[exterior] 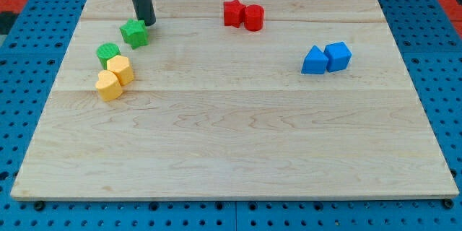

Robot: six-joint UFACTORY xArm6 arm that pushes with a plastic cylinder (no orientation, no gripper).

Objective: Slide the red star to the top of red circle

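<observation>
- Board: pale wooden table top on a blue pegboard base; holds eight small blocks in three clusters, its near half bare.
- Red star-shaped block: near the far edge, a little left of centre, touching the left side of the red circle. It sits beside its target, not yet above it, so I judge the task undone.
- Red cylindrical block, the red circle: just right of the star, nearly level with it, a touch nearer the bottom edge.
- My tip: end of the straight dark rod, towards the far left corner, touching or just beside the green star's upper right edge; well apart from the red pair. No fingers on this rig, so nothing spreads or pinches; the rod only pushes.
- Green star-shaped block: at the tip, likely just in the way.
- Green round block, yellow hexagonal block, yellow heart-like block: packed together near the left edge, idle.
- Blue triangular block and blue cube: touching pair towards the right edge, idle.
</observation>
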